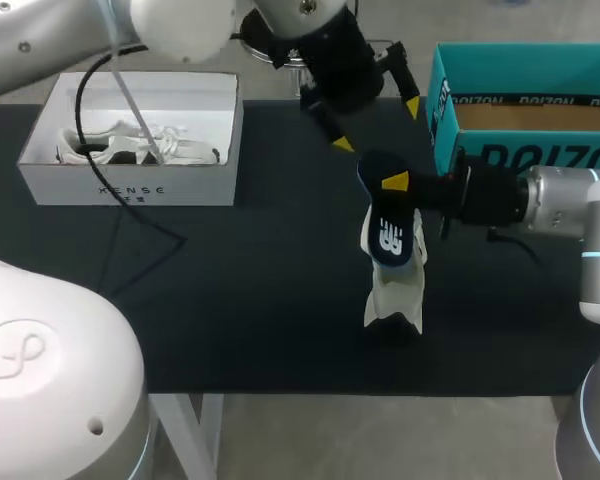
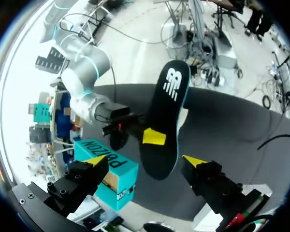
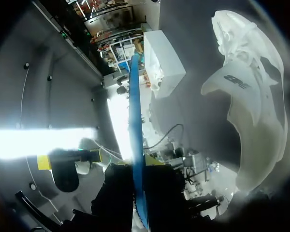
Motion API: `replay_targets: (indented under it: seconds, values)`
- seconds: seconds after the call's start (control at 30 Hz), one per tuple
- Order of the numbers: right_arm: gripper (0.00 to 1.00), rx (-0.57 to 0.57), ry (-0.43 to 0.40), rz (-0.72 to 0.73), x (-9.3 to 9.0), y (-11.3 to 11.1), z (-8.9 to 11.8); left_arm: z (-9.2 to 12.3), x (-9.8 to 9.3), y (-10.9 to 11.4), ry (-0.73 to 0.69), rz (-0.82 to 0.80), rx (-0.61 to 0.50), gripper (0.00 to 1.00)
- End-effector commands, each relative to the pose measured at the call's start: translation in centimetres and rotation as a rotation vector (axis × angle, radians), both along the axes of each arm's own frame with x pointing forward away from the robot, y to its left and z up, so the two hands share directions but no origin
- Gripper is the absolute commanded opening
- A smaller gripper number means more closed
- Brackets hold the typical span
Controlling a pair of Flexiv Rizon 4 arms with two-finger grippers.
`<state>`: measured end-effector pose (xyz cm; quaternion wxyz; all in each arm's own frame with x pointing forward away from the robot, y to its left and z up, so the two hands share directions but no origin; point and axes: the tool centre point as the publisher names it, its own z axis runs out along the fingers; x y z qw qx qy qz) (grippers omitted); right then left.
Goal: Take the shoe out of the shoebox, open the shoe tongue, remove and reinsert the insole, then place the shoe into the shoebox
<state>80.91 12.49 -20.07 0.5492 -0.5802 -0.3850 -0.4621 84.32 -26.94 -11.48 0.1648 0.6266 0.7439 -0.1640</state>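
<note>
Right gripper (image 1: 393, 188) is clamped on the dark insole (image 1: 390, 238), holding it just over the white shoe (image 1: 394, 292), a bit right of center. Left gripper (image 1: 377, 125) hangs wide open above them. The white shoebox (image 1: 130, 185) sits upper left.

Open white box (image 1: 130, 185) at ten o'clock on the black table cover (image 1: 240, 320), white shoe (image 1: 130, 148) lying inside; thin black cable (image 1: 152, 223) trailing just at its six o'clock.
</note>
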Motion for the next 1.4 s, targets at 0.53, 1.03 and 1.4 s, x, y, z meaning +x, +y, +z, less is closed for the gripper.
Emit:
replay_targets:
  seconds: [0.53, 1.03, 1.4]
  values:
    - [0.0, -0.002, 0.0, -0.001, 0.0, 0.0, 0.0, 1.1, 0.7, 4.5, -0.022, -0.057, 0.1, 1.0]
    - [0.0, -0.002, 0.0, -0.001, 0.0, 0.0, 0.0, 3.7, -0.2, 4.5, 0.11, 0.172, -0.547, 1.0]
    - [0.0, -0.002, 0.0, -0.001, 0.0, 0.0, 0.0, 0.1, -2.8, 10.4, 0.265, 0.292, -0.84, 1.0]
